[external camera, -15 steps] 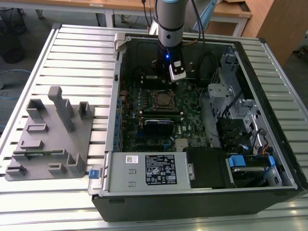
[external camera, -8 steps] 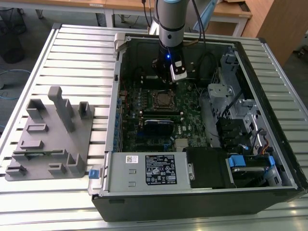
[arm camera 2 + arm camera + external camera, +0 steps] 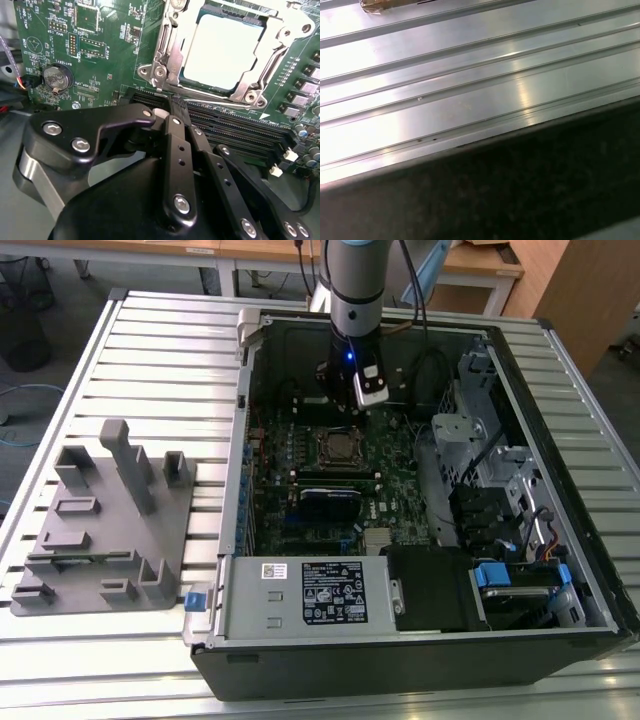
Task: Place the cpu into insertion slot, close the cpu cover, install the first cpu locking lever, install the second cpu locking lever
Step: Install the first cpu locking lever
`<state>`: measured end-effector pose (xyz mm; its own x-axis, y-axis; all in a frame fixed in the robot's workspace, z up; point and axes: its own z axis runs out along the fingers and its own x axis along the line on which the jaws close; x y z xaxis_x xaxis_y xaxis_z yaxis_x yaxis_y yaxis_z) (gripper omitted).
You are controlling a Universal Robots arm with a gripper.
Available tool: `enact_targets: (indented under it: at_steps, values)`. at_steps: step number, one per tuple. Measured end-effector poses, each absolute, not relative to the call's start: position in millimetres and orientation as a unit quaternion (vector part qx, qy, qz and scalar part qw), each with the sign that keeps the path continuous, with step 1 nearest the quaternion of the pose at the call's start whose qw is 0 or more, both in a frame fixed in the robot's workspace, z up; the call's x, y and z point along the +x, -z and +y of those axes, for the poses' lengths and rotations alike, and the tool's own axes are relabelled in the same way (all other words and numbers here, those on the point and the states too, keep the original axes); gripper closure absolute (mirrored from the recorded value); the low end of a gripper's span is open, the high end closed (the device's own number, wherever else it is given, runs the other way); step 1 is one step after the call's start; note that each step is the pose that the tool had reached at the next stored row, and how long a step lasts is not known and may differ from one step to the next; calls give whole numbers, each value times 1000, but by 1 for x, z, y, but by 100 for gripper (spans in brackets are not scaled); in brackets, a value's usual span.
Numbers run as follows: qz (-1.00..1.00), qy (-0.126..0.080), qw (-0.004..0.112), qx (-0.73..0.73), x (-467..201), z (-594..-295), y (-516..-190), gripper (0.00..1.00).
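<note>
The cpu (image 3: 222, 50) lies flat in the insertion slot (image 3: 340, 448) on the green motherboard (image 3: 100, 60), its pale metal top showing. The cpu cover (image 3: 167, 40), a silver frame, lies down around the chip's edges. A thin metal lever (image 3: 215, 97) runs along the socket edge closest to my fingertips. My gripper (image 3: 173, 103) is shut, its black fingers (image 3: 176, 150) pressed together with nothing between them, their tips just short of that socket edge, over the black memory slots (image 3: 235, 127). In the exterior view the gripper (image 3: 340, 408) hangs inside the case just behind the socket.
The open computer case (image 3: 520, 370) lies on a slatted aluminium table (image 3: 470, 65). A white-labelled power supply (image 3: 320, 595) sits at its front, drive bays and cables (image 3: 500, 500) on the exterior view's right. A grey fixture (image 3: 110, 520) stands on the table at the left.
</note>
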<state>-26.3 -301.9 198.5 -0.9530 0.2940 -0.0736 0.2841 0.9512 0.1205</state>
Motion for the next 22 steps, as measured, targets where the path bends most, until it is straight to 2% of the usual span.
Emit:
enact_targets:
  at_steps: [6,12,22]
  values:
    - [987,-51,46,146,-27,-302,-198,89]
    - [988,-29,49,145,-27,-302,-199,89]
    - [988,-29,50,145,-26,-302,-198,89]
